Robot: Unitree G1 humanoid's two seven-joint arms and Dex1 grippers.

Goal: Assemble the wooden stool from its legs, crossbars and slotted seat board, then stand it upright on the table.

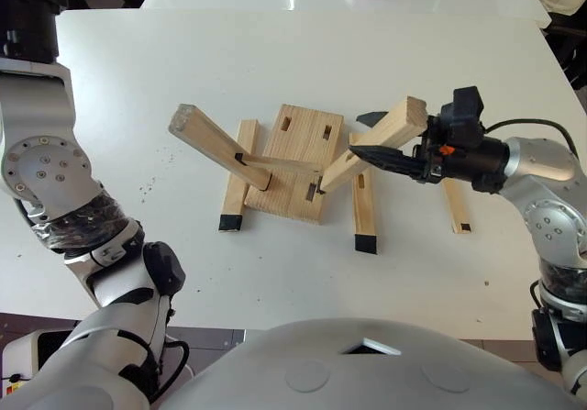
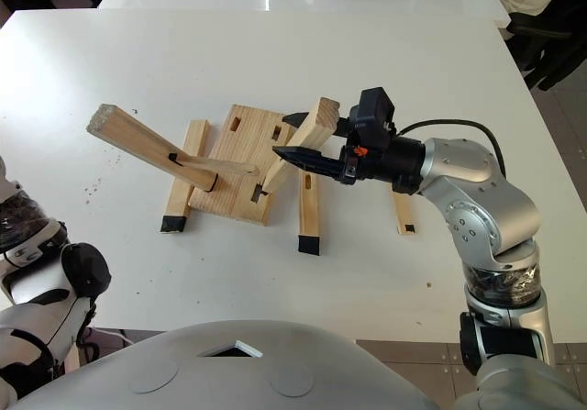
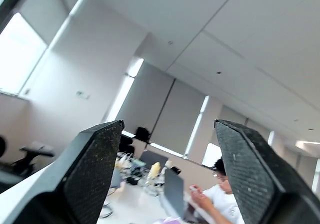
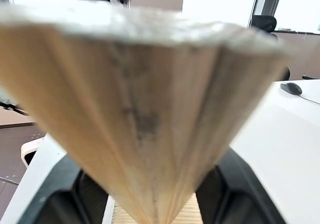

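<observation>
Plainly, from the left eye view, the slotted seat board [image 1: 298, 149] lies flat on the table [image 1: 138, 80], and over it a crossbar [image 1: 284, 164] joins two raised legs; the right gripper [image 1: 364, 135] is clamped across the flat faces of the right-hand leg [image 1: 399, 124], near its upper end. From the right eye view, two more legs [image 2: 309, 210] [image 2: 183, 176] lie flat on either side of the board, and a short piece [image 2: 402, 213] lies beyond the arm. In the left wrist view, the left gripper [image 3: 167, 129] points at the ceiling, its fingers [image 3: 95, 169] spread wide on nothing. In the right wrist view, the leg fills the space between the dark pads [image 4: 240, 184]. The wood looks stiff, smooth and fairly light, so a firm pinch on flat faces should hold; the loose joints are likelier to slip than the timber.
</observation>
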